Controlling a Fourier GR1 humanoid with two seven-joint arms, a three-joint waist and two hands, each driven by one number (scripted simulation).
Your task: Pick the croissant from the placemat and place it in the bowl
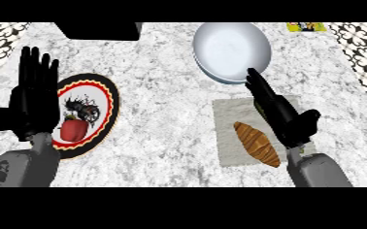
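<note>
We see golden-brown striped croissant (257,144) left of black right hand (285,111), grey placemat (231,126), pale blue-white bowl (231,51), speckled marble counter (165,102).

Glossy white bowl (231,48), speckled stone counter (165,77)

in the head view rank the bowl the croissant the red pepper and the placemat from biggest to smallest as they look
1. placemat and bowl: look alike, unranked
2. croissant
3. red pepper
</note>
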